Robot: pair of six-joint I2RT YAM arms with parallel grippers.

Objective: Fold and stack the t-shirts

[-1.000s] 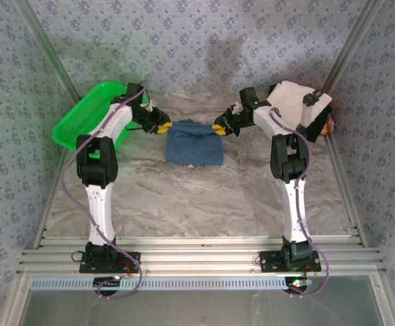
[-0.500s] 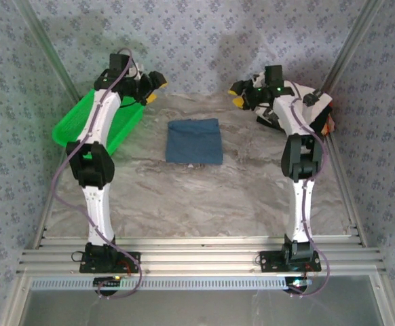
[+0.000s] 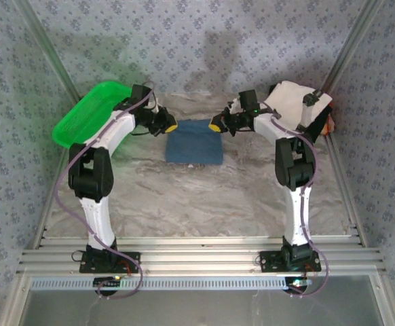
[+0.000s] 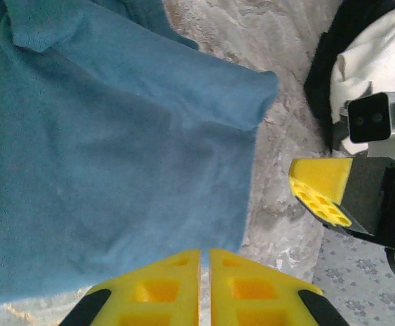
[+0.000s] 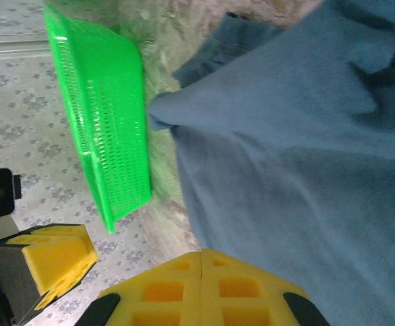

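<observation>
On the table (image 3: 184, 197), t-shirt (image 3: 194, 142) centre — basket (image 3: 82, 119) behind-left, stacked t-shirts (image 3: 294, 102) behind-right, seemingly at its edge.

Bright, even light fell from overhead, casting soft arm shadows on the patterned grey back wall (image 3: 214, 41). The top view was crisp. Close up, the left claw (image 4: 204, 257) and right claw (image 5: 201, 257) were blurred, the dusty-blue cloth t-shirt (image 4: 116, 149) looked soft, and the green plastic mesh basket (image 5: 109, 115) glared.
</observation>
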